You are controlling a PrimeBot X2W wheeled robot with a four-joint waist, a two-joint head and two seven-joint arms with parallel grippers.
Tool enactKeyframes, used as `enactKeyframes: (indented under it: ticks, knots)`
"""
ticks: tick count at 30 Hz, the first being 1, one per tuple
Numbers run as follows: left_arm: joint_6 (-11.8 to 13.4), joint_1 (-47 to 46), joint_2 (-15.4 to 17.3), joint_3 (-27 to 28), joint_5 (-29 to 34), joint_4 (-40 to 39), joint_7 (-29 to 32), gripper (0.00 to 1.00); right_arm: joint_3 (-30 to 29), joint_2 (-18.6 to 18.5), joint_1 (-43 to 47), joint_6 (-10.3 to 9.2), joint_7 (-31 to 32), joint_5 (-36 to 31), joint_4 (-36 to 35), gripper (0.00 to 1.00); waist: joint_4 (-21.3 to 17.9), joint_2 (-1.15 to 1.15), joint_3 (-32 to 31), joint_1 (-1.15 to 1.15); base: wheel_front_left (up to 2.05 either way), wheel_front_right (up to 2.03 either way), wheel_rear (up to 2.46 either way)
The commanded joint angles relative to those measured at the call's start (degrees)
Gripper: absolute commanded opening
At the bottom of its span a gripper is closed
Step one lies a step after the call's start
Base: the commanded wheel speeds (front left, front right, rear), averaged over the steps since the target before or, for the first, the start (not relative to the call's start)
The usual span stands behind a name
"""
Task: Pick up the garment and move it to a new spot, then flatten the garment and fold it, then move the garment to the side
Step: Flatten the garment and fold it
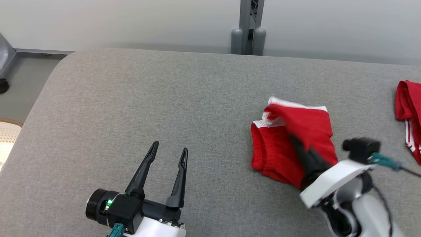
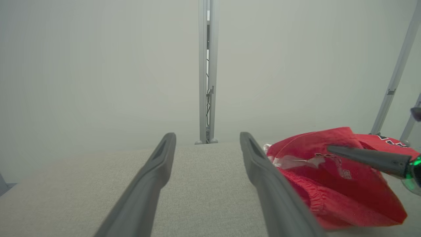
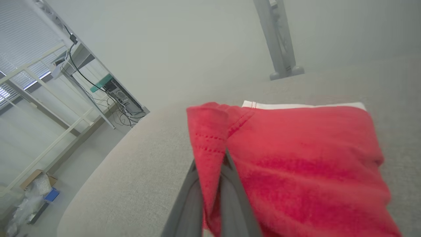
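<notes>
Fold of red shorts [image 1: 309,128] clamped between clenched fingers of right gripper [image 1: 292,138], garment lying right of centre on grey fabric-covered table [image 1: 164,98], left gripper [image 1: 170,146] splayed empty, well apart.

Grey woven-fabric tabletop [image 1: 131,115] with rounded corner. Grey metal post [image 1: 248,29] on two rounded feet behind far edge. Red cloth with white stripes [image 1: 408,108] lying far right. Pale perforated basket [image 1: 8,138] beside left edge.
</notes>
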Motion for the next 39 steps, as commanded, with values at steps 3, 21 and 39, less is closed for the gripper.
enactKeyframes:
  ticks: [3,21,39]
  knots:
    - [-0.27,0.20,0.18,-0.04,-0.41,-0.15,-0.23,1.00,1.87,1.72,2.88,0.00,1.71,-4.07,-0.27,0.00,0.92,0.00,-0.09,0.00,0.00,0.00,0.00]
    - [0.33,0.40,0.18,-0.15,-0.94,-0.57,-0.23,1.00,9.94,3.22,8.87,0.00,7.40,-3.43,-5.29,1.00,0.95,0.00,0.42,0.00,0.00,0.00,0.00]
    - [2.66,0.92,0.19,1.92,-4.65,1.43,-0.23,1.00,-2.85,1.01,7.92,0.00,-12.00,-17.62,-4.87,1.00,-7.41,0.00,-3.16,0.00,0.00,0.00,0.00]
